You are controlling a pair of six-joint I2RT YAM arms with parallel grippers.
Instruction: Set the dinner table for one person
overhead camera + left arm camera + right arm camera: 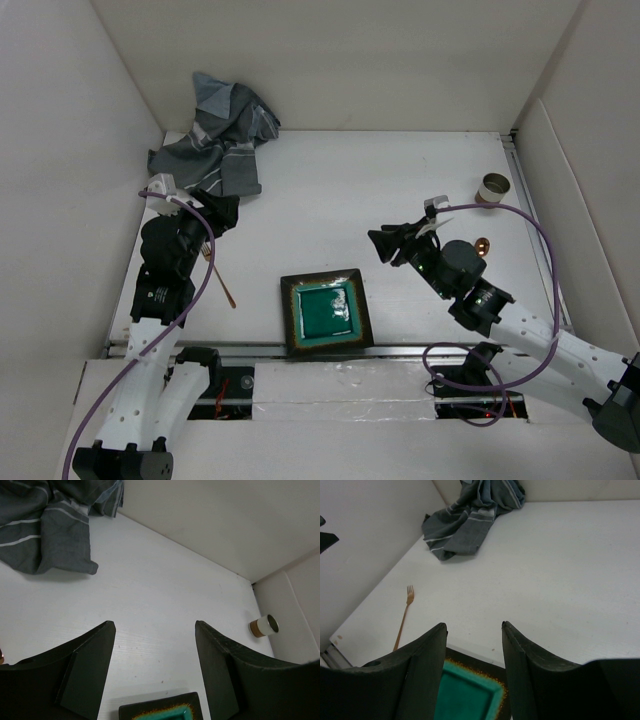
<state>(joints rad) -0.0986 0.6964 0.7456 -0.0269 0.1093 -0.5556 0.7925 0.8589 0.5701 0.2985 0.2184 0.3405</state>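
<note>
The white dinner table (340, 190) fills the top view. A square plate (326, 310), dark-rimmed with a teal middle, lies at its near edge; it also shows in the left wrist view (160, 707) and the right wrist view (470, 692). A copper fork (219, 277) lies left of the plate, also in the right wrist view (404, 616). A small cup (492, 187) stands upright at the far right, also in the left wrist view (264, 626). My left gripper (215, 213) is open and empty above the fork's far end. My right gripper (388, 243) is open and empty, right of the plate.
A crumpled grey striped cloth (218, 138) lies at the far left corner, also in the left wrist view (45, 525) and the right wrist view (470, 515). A small copper item (482, 245) lies by the right arm. White walls enclose the table.
</note>
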